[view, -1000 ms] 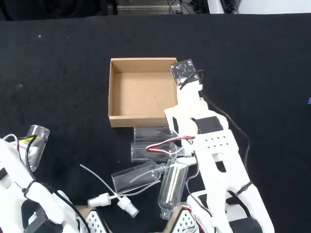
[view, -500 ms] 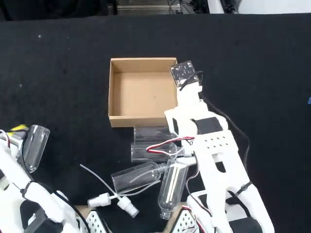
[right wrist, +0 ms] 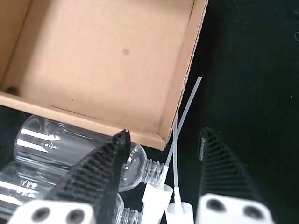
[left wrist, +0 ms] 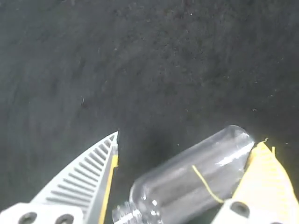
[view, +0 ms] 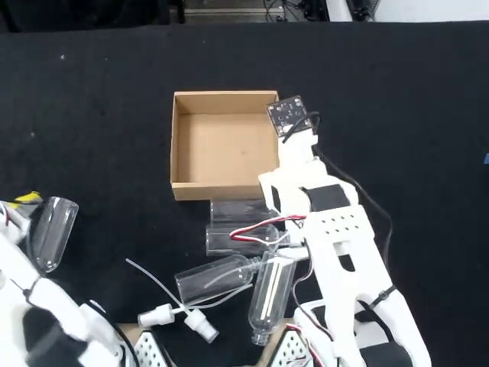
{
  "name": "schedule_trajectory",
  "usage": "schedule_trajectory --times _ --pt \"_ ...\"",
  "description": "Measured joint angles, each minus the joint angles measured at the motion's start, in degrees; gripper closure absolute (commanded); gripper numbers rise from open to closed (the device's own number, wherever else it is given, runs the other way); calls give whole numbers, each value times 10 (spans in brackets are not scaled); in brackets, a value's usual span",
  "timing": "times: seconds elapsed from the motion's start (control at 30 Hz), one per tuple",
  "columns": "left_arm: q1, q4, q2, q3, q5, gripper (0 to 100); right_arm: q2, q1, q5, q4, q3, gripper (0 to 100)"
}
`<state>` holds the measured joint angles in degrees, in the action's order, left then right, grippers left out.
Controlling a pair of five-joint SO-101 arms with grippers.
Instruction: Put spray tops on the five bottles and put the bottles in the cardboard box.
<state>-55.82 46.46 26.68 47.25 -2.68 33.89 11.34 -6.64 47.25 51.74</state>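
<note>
- Left end effector: fingers spread. An uncapped clear bottle lies on the table beside them, touching neither finger. It sits at about 8 o'clock from the cardboard box, well apart from it.
- Risk: the round bottle will probably roll or slip off across the table if a finger bumps it before the fingers close.
- Right end effector: black fingers spread at the box's near corner, with two spray tops lying on the table below them, not visibly pinched.
- Risk: a long dip tube runs just beside the box wall. It could catch on the cardboard, bend, or pull a top askew.
- Risk: the fingers are so near the wall that a forward move could shove the light, empty box.
- Four other bottles lie uncapped at 6 o'clock from the box, partly under the right arm. A red-and-white cable crosses them and could drag or scatter them.
- Two loose tops lie at 7 o'clock, their tubes crossing, so they are likely to tangle.
</note>
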Motion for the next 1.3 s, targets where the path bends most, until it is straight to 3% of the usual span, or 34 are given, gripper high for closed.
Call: schedule_trajectory --times 0.1,0.3,0.7,0.93,1.07,1.3 --pt "0 4 -91 -57 -22 602 0 0 0 0 0 779" --pt "7 98 -186 -149 -74 603 0 0 0 0 0 779" --pt "122 204 -164 -195 -160 603 0 0 0 0 9 779" --pt "122 373 -74 -275 -156 604 0 0 0 0 9 779" --pt "106 409 -62 -246 -56 604 0 0 0 0 9 779" --pt "80 404 -60 -194 280 603 0 0 0 -3 12 779"
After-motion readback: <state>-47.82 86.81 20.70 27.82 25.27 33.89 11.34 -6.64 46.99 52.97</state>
